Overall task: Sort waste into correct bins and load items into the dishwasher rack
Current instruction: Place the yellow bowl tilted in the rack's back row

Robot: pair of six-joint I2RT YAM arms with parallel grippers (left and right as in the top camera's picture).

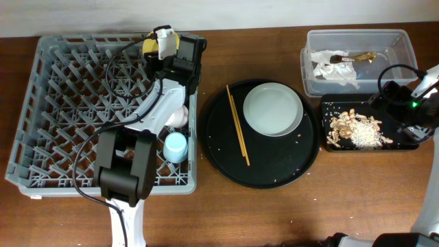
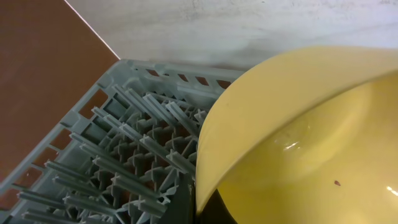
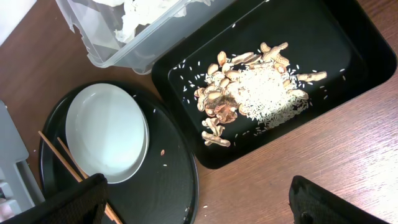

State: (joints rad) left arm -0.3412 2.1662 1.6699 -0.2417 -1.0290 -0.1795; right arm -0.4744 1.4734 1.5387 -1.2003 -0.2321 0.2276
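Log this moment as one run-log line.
left tool: yellow bowl held at rack far corner | right tool: open, empty, near scraps tray | plate, chopsticks: on round tray

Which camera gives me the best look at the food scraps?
Right wrist: the food scraps sit close and unobstructed in the black tray. Overhead shows them small and distant. Left wrist misses them.

Black-and-white arms [image 1: 152, 113], looping black cables [image 1: 82, 145], green light [image 1: 413, 104]

A large round black tray [image 1: 274, 161] rests on the brown wooden table [image 1: 309, 213] below a pale wall [image 1: 240, 12].
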